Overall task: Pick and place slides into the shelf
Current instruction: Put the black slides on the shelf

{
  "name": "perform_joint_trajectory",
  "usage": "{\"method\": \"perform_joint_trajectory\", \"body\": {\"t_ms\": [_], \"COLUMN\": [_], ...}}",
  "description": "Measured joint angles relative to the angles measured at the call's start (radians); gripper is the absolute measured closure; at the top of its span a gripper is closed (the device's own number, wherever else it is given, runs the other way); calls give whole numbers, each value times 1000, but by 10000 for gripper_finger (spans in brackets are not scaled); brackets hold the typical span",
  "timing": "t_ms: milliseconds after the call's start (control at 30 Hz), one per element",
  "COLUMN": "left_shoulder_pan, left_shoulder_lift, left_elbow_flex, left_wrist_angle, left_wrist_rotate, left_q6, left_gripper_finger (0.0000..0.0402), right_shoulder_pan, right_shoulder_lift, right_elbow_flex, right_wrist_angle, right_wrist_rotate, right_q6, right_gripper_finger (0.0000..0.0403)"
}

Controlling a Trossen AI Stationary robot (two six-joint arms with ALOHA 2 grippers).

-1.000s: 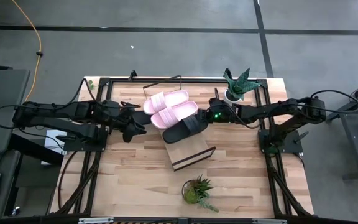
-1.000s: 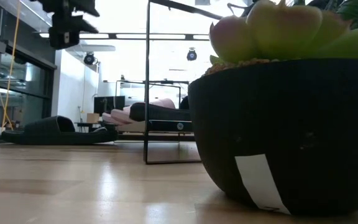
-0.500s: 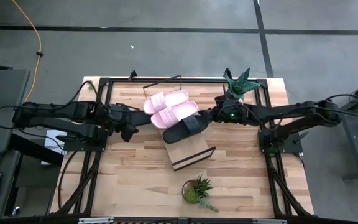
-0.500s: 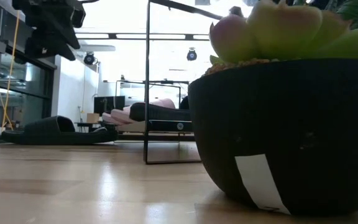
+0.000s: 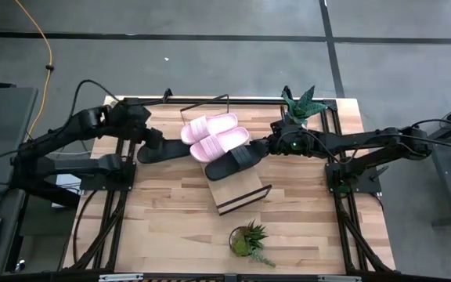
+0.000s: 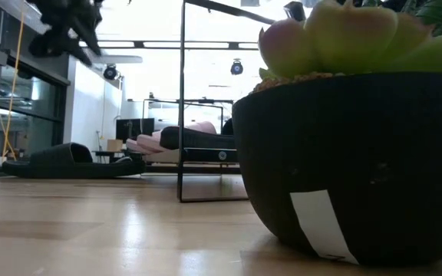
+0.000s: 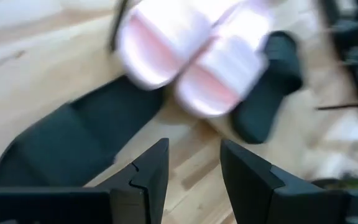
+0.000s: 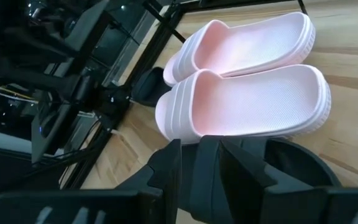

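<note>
Plant (image 5: 249, 239): near table edge.
Shelf (image 5: 237, 192): mid-table, bearing two pink slides (image 5: 218, 135) and one black slide (image 5: 233, 163).
Right gripper (image 5: 268, 146): fingers parted, empty, above that black slide.
Left gripper (image 5: 143, 133): fingers parted, empty, above second black slide (image 5: 163, 149) on table.

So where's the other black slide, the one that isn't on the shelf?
In the high view the loose black slide lies flat on the table, on its left part, just left of the shelf and the pink slides, under the left gripper.

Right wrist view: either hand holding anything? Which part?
The right hand is part open above the black slide on the shelf and holds nothing. The left hand is open and holds nothing.
</note>
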Motion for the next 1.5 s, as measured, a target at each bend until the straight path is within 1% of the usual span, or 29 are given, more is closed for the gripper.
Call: {"method": "perform_joint_trajectory", "body": {"t_ms": [167, 267, 400, 500, 667, 767, 967, 1333, 1500], "left_shoulder_pan": [154, 223, 292, 322, 326, 327, 327, 327, 327], "left_shoulder_lift": [31, 51, 82, 112, 149, 153, 153, 153, 153], "left_elbow_flex": [-64, -80, -105, -146, -221, -251, -296, -312, -312], "left_wrist_angle": [-25, -26, -26, -26, -14, -13, -2, 12, 32], "left_wrist_rotate": [47, 50, 50, 53, 47, 7, -41, -28, -24], "left_q6": [1, 24, 46, 52, 54, 44, 13, -41, -62], "left_gripper_finger": [269, 269, 269, 269, 269, 269, 269, 268, 256], "right_shoulder_pan": [0, 3, 21, 38, 57, 65, 74, 76, 76], "right_shoulder_lift": [0, 0, 0, 0, 0, 0, 0, 0, 0], "right_elbow_flex": [0, 0, 0, 0, 0, 0, 0, 0, 0], "right_wrist_angle": [0, 0, 2, 2, 1, 1, 1, 1, 1], "right_wrist_rotate": [-39, -60, -56, -43, -33, -33, -32, -32, -33], "right_q6": [0, 0, -19, -27, -27, -30, -37, -53, -63], "right_gripper_finger": [306, 306, 306, 306, 306, 306, 306, 306, 306]}}
